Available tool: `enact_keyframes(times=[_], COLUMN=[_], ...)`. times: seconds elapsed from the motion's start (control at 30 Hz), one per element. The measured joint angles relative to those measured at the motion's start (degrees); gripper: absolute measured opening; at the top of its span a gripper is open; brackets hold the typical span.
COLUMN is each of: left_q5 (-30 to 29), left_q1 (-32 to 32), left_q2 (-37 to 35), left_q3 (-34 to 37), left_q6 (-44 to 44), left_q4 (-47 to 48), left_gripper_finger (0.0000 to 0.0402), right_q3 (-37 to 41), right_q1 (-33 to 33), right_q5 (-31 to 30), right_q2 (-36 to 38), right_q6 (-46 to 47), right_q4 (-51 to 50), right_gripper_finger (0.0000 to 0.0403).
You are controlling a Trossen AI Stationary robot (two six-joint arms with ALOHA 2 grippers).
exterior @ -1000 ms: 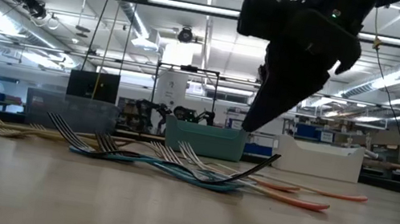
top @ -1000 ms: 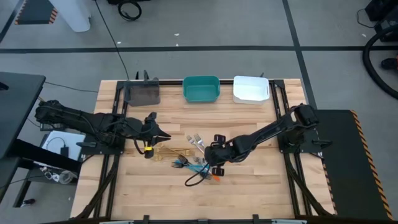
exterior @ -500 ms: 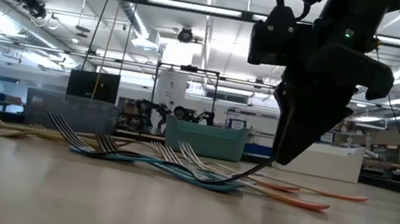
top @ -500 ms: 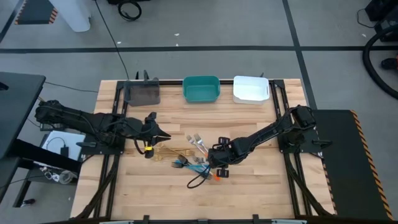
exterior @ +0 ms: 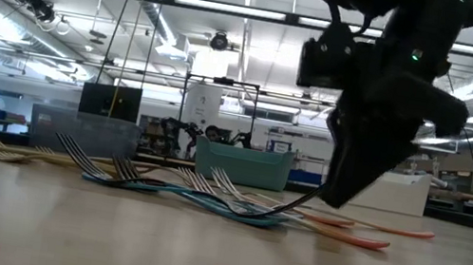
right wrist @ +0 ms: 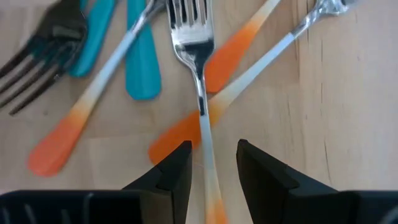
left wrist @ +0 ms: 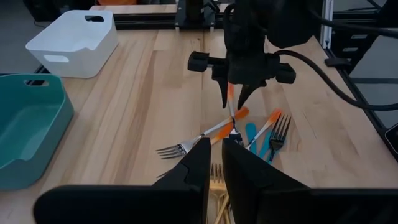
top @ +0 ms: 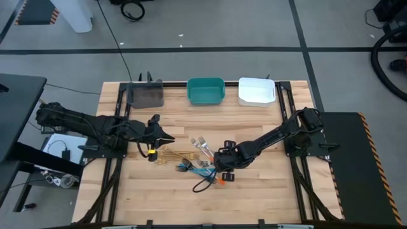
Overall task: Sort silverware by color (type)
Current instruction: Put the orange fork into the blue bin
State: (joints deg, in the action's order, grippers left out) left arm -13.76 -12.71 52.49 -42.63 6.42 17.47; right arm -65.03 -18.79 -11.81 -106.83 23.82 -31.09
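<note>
Straddling an orange-handled fork point(right wrist: 204, 134), the right gripper point(right wrist: 210, 163) stands low over the silverware pile point(top: 198, 163) at mid-table with jaws apart, nothing yet clamped. The fork lies across two other orange-handled pieces, touching them. Risk: closing here may pinch a neighbouring handle too, or drag the crossed pieces as the fork lifts. The left gripper point(left wrist: 212, 163) waits near the gold forks point(top: 170, 156), jaws narrow and empty.
</note>
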Motion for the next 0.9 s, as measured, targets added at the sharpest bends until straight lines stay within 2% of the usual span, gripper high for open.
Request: enact_keyframes(times=[0.67,0.9], left_q5=[0.0,0.0], left_q1=[0.0,0.0], left_q2=[0.0,0.0], left_q3=[0.0,0.0], left_q6=[-0.1,-0.2], left_q4=[0.0,0.0], left_gripper_finger=[0.005,0.005], right_q3=[2.1,4.8], right_q1=[0.0,0.5], right_q5=[0.7,2.2], right_q2=[0.0,0.2], right_q6=[-3.2,-4.4], right_q4=[2.9,8.7], right_gripper_finger=[0.0133,0.013])
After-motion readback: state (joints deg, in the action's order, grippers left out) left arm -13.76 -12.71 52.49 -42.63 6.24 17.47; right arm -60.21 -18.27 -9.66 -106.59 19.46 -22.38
